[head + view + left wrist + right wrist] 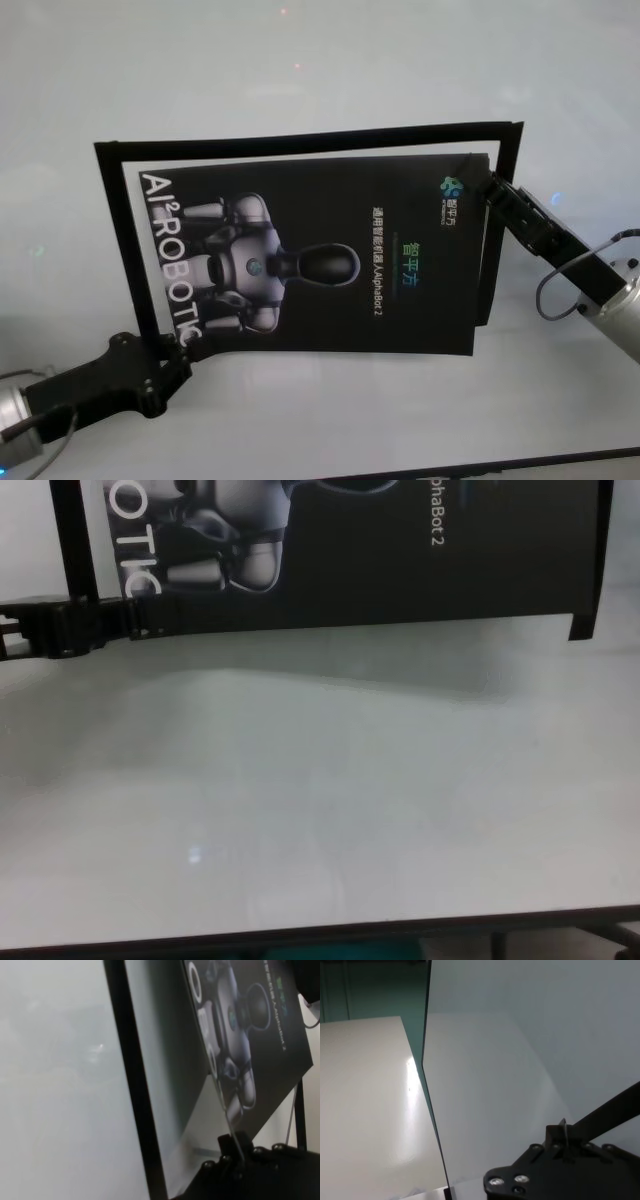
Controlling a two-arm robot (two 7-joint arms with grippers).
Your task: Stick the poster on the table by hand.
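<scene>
The poster (320, 260), a black glossy sheet with a grey-white robot picture and white lettering, hangs just above the white table (330, 420) and casts a shadow on it. My left gripper (178, 347) is shut on the poster's near left corner. In the left wrist view its fingers (235, 1152) pinch the sheet's edge (265, 1035). My right gripper (488, 186) is shut on the far right corner. The right wrist view shows that pinch (563, 1142). The chest view shows the poster's near edge (380, 550) and my left gripper (100, 620).
Narrow black strips frame the poster's spot: one along the far side (310, 140), one on the left (125, 240), one on the right (508, 160). The left and right ones also show in the chest view (590, 560). The table's dark front edge (320, 935) runs near me.
</scene>
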